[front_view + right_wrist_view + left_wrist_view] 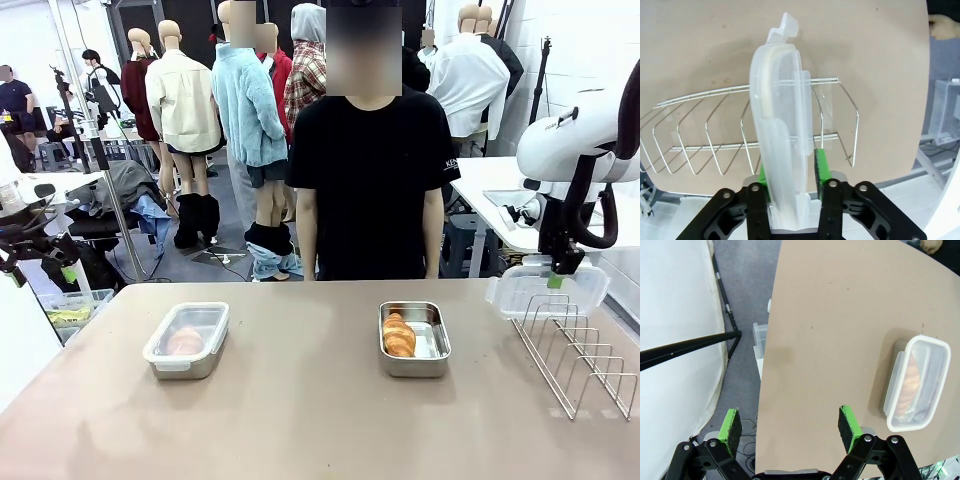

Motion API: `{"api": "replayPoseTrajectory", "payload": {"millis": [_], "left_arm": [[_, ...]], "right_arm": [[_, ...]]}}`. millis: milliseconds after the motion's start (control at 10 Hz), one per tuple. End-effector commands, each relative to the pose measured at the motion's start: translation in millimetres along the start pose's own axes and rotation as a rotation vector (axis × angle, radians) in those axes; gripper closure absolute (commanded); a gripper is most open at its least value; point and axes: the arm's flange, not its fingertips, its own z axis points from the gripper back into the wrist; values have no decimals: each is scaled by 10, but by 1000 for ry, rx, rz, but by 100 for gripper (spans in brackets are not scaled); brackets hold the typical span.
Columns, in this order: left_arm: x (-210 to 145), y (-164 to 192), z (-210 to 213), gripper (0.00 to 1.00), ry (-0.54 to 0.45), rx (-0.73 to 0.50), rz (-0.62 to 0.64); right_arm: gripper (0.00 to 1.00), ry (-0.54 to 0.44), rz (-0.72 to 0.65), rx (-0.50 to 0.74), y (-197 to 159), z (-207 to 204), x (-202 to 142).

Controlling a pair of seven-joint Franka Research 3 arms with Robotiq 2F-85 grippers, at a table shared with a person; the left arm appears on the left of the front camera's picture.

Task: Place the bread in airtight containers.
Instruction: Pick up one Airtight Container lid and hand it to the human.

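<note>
Clear lid (782, 130) – R fingers (821, 167) clamped

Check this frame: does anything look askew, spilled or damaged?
Nothing stands out. One small steel tin is lidded; the other steel tin sits open with its golden-brown roll inside, while the right gripper holds the clear plastic lid.

left tin (187, 341): lidded, roll (184, 341) inside | right tin (414, 339): open, croissant (398, 335) at its left

Right arm (580, 140) is showing a glossy white rounded shell with a black cable looping beside it. Both grippers, left (790, 427) and right (790, 170), are showing black linkage fingers, silver screws and green pads. Person (365, 185) is wearing a black short-sleeved T-shirt with small white print on one sleeve.
</note>
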Motion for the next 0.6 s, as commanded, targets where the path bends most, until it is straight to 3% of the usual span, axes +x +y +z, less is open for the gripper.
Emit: {"api": "replayPoseTrajectory", "payload": {"millis": [0,500], "left_arm": [[-6,10,14,0,3,2,3],[-6,10,14,0,3,2,3]], "right_arm": [[100,29,1,-15,-35,10,31],[100,36,1,-19,-12,22,39]]}}
